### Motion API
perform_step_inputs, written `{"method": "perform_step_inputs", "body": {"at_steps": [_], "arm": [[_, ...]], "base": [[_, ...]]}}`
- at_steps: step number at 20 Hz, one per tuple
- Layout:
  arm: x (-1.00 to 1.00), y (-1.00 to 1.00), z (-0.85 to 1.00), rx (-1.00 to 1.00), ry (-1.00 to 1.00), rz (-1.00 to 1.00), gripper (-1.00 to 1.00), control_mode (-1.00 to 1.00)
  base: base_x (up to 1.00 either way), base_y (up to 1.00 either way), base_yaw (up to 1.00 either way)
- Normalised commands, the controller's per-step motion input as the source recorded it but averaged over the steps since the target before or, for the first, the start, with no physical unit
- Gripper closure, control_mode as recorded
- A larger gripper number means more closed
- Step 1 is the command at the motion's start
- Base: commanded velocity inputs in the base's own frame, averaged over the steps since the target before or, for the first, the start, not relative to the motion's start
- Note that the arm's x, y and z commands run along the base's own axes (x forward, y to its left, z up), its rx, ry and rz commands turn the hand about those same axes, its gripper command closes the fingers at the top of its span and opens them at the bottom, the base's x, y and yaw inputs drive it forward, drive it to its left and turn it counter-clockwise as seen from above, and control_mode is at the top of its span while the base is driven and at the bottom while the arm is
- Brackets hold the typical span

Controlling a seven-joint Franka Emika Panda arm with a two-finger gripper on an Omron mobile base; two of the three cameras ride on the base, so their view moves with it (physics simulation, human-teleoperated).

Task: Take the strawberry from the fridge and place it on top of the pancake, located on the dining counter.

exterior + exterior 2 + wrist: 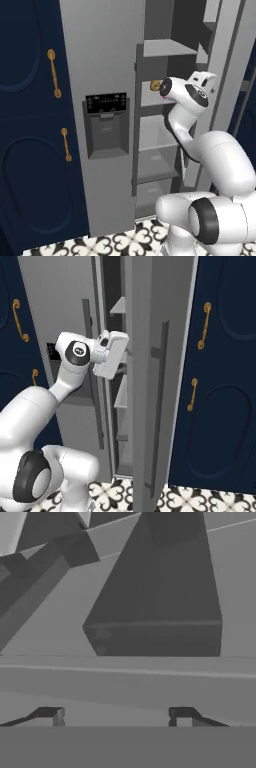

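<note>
Gripper (pixel 117 716): in the hand view its two dark tips stand well apart with the grey inner side of the fridge door between them, nothing pinched. Whether they are mid-closing you cannot tell.

Hand sits at the inner side of the part-open fridge (pixel 105 60) door, wrist out in front of the shelves.

Strawberry (pixel 163 98): a small reddish speck in the left base view, just below the tan-yellow lump (pixel 155 85) at the shelf's front edge, behind the white wrist, not against it. You can't tell whether it touches the fingers.

Pancake and dining counter: elsewhere, step not begun.

Risks, as you'd judge them:
- The fruit is absent between the tips in the hand view; close now and you likely grab air.
- The wrist is still clear of the shelf edge, but a nudge could roll the strawberry off or knock the lump.
- Door (pixel 160 381) stands close beside the hand; a wide swing out could clip it.
</note>
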Motion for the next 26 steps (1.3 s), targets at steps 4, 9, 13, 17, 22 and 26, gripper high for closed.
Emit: {"method": "perform_step_inputs", "body": {"at_steps": [4,9,13,17,22,26], "arm": [[0.0,-0.53,0.0,0.0,0.0,0.0,-1.0,-1.0],[0.0,-0.66,-0.04,0.0,0.0,0.0,-1.0,-1.0],[0.0,-0.64,-0.09,0.0,0.0,0.0,-1.0,-1.0],[0.01,-0.66,-0.15,-0.01,0.0,0.0,-1.0,-1.0],[-0.07,-0.35,-0.05,-0.03,-0.02,0.0,-1.0,-1.0],[-0.79,0.59,0.2,0.0,-0.17,0.01,-1.0,-1.0]], "base": [[0.0,0.0,0.0],[0.0,0.0,0.0],[0.0,0.0,0.0],[0.0,0.0,0.0],[0.0,0.0,0.0],[0.0,0.0,0.0]]}}
